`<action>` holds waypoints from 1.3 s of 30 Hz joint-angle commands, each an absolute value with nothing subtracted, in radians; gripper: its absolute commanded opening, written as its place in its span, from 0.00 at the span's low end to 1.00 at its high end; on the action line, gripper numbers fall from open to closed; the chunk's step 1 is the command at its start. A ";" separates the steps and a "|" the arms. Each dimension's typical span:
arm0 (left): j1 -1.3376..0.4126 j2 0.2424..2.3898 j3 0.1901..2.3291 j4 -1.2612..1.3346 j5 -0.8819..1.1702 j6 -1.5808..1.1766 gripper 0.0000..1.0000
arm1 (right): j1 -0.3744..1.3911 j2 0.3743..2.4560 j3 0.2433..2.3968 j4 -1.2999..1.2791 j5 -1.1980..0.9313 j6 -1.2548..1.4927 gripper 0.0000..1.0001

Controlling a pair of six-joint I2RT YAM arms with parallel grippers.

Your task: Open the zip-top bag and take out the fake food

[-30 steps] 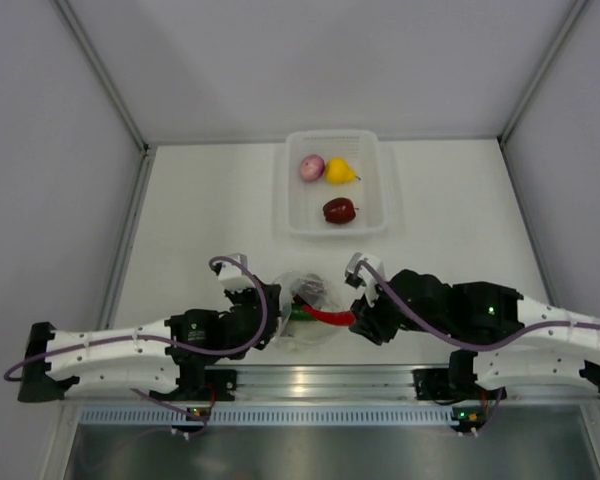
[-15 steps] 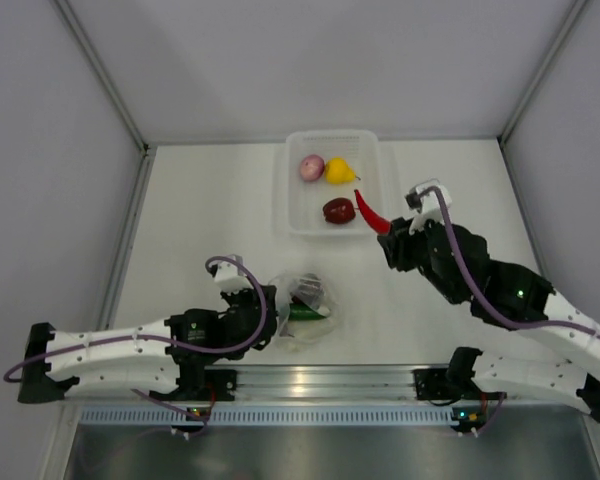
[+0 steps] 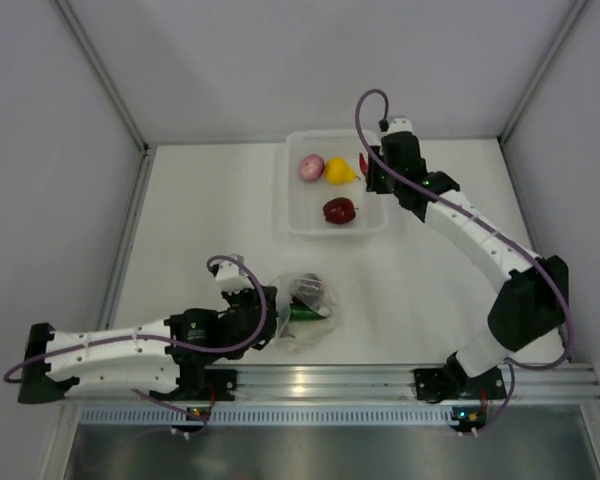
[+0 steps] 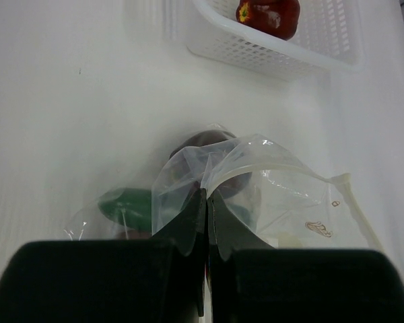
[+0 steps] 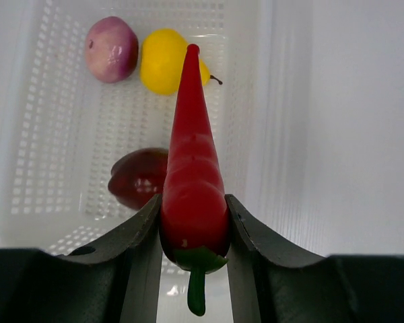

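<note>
The see-through zip-top bag [image 3: 305,308] [image 4: 269,182] lies near the table's front edge with a green cucumber [image 4: 124,205] and dark pieces inside. My left gripper [image 3: 263,312] [image 4: 207,195] is shut on the bag's rim film. My right gripper [image 3: 366,170] [image 5: 193,208] is shut on a red chili [image 5: 192,168] [image 3: 362,163], held over the right side of the white mesh basket [image 3: 298,225]. In the basket lie a pinkish onion [image 3: 311,167] [image 5: 111,49], a yellow pear [image 3: 339,171] [image 5: 163,62] and a dark red apple [image 3: 339,210] [image 5: 138,176].
The basket [image 4: 256,50] stands at the back middle of the white table. Grey walls close in both sides and the back. A metal rail [image 3: 310,380] runs along the near edge, by the arm bases.
My right gripper has carried the red chili from the bag at the front up to the basket's right side. The left gripper has stayed shut on the bag.
</note>
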State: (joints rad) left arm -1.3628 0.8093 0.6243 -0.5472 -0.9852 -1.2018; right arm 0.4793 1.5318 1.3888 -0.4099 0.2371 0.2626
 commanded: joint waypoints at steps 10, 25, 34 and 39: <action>-1.361 0.867 0.712 -0.552 -0.916 -1.137 0.00 | 0.463 1.877 1.558 -0.230 0.400 0.293 0.18; -1.361 0.930 0.808 -0.546 -0.930 -1.100 0.00 | 0.511 1.691 1.507 -0.307 0.283 0.195 0.84; -1.361 0.946 0.882 -0.545 -0.974 -1.137 0.00 | 0.564 1.372 1.237 -0.304 0.068 0.244 0.61; -1.361 0.963 0.933 -0.545 -1.012 -1.137 0.00 | 0.650 1.183 1.103 -0.259 0.006 0.271 0.52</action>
